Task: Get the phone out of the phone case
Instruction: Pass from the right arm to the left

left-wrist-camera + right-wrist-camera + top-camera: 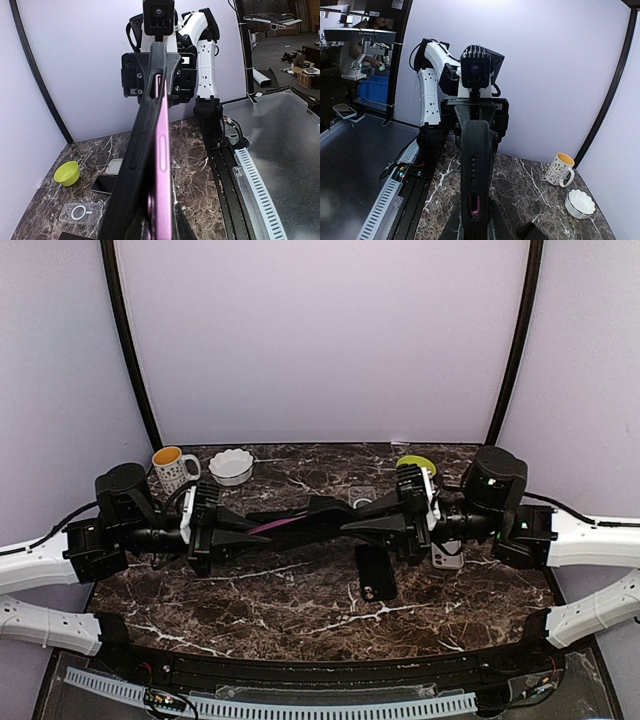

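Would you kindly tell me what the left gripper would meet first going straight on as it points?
Probably the right gripper, facing the left gripper head-on and holding the other end of the black phone case around the pink phone.

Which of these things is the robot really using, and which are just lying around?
For the job:
black case, held up off the table
pink phone, inside that case

Just lying about:
mug
white bowl
green bowl
clear case
dark phone
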